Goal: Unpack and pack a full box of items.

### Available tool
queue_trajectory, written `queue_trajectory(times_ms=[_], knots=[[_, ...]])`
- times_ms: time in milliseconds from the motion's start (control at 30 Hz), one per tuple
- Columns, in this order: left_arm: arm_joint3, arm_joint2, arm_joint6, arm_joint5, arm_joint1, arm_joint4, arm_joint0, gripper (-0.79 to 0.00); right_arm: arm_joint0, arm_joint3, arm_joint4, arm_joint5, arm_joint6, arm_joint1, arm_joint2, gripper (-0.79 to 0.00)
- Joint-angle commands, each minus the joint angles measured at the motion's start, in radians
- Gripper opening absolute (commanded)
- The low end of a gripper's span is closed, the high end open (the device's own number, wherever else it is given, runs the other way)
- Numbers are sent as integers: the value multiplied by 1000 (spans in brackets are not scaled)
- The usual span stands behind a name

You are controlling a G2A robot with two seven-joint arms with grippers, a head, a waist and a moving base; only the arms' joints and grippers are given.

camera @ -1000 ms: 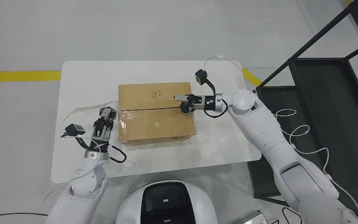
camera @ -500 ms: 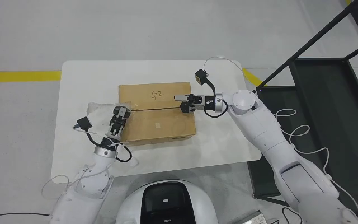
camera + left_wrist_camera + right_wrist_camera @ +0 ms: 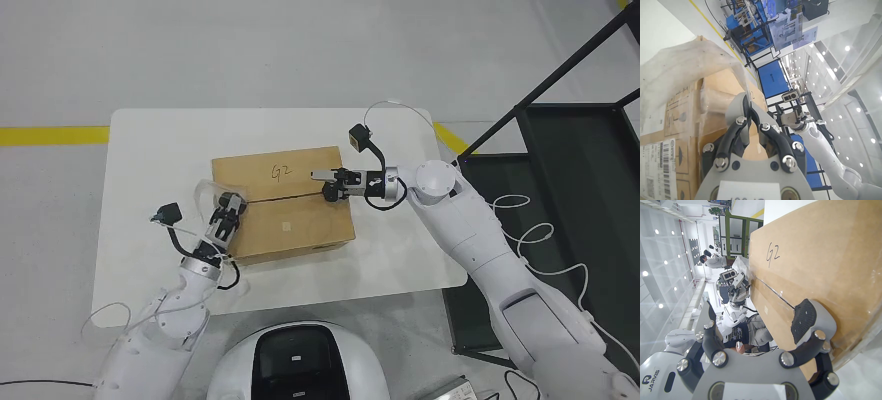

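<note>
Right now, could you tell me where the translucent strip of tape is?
In the top view, the translucent tape strip arches off the left end of the brown cardboard box, pinched in the left gripper.

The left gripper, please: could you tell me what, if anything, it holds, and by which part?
The left gripper is shut on the clear tape, pinching the strip's narrow end; the rest arches off the left end of the cardboard box.

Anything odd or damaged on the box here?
Yes: a crumpled strip of clear tape is peeled up from one end of the cardboard box, pinched in the left gripper. No other damage shows.
</note>
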Motion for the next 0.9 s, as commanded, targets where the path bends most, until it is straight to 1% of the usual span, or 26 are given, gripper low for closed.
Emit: queue_trajectory(times_ms=[0,200,533,567,600,633,767,867], knots=[[6,3,-5,10,-2,26,-7,-785,0,0,0,0,0,0,0,0],[10,15,-22,46,-9,53,-25,-785,0,0,0,0,0,0,0,0],[-1,13,-48,65,-15,90,-20,-785,0,0,0,0,0,0,0,0],[-1,12,-51,64,-15,92,-19,-646,0,0,0,0,0,0,0,0],[-3,10,-53,62,-16,91,-18,-397,0,0,0,0,0,0,0,0],[-5,7,-55,60,-16,86,-16,0,0,0,0,0,0,0,0,0],[-20,-1,-72,45,-18,52,-9,0,0,0,0,0,0,0,0,0],[-29,-6,-77,13,-19,38,-1,0,0,0,0,0,0,0,0,0]])
